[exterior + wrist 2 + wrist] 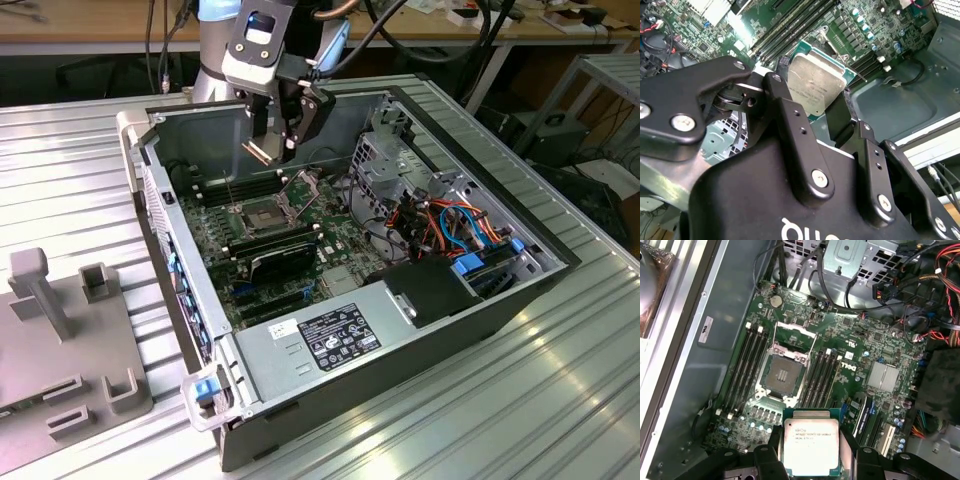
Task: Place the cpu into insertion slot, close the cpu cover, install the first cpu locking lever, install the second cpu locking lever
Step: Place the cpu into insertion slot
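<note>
closest to the wrist cameras, the hand (812,462) held the cpu (811,440) pinched by two opposite edges between its black fingers (767,460), with the chip's dull metal top facing the first wrist view. in the second wrist view the cpu (816,85) sat tilted between the fingers (785,107), above green board.

past the chip lay the motherboard (860,340), bedded in the open computer case (300,410). on it the insertion slot (782,375) stood bare, its dark contacts showing, and the cpu cover (795,335) was swung up along one edge. the cpu hung well above the board, apart from the slot and not yet in it. long black memory slots (747,365) ran on both sides of the socket.

the case also held a grey power supply (335,335) and a tangle of orange and blue cables (450,225). it lay on its side on a ribbed metal bench (560,400).

the exterior view added the wider scene: the hand (268,150) over the case's far half, a grey fixture (70,330) on the bench at the exterior view's left, and a wooden bench (90,30) at the back.
</note>
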Available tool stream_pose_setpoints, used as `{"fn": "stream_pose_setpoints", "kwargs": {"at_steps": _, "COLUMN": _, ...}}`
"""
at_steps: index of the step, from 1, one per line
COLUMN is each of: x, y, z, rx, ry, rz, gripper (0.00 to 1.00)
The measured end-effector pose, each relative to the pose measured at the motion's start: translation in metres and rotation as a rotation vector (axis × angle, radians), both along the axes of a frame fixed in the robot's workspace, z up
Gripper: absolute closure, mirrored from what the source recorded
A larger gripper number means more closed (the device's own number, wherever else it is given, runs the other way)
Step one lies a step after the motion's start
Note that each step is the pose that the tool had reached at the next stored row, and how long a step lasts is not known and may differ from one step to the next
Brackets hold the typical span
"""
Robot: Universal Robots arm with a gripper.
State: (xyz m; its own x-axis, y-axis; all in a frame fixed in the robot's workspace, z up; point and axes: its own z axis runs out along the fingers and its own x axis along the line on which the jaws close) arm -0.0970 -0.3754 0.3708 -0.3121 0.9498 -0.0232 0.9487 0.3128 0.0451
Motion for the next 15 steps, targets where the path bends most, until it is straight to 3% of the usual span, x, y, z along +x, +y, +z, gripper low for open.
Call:
{"fn": "stream_pose_setpoints", "kwargs": {"at_steps": 2, "x": 0.0003, "y": 0.0006, "z": -0.0008, "rx": 0.0, "ry": 0.0, "rz": -0.019, "gripper": 0.45}}
{"fn": "stream_pose_setpoints", "kwargs": {"at_steps": 9, "x": 0.0017, "y": 0.0011, "z": -0.0049, "rx": -0.0001, "ry": 0.0001, "rz": -0.158, "gripper": 0.45}}
{"fn": "stream_pose_setpoints", "kwargs": {"at_steps": 15, "x": 0.0034, "y": 0.0025, "z": -0.0055, "rx": -0.0001, "ry": 0.0001, "rz": -0.165, "gripper": 0.45}}
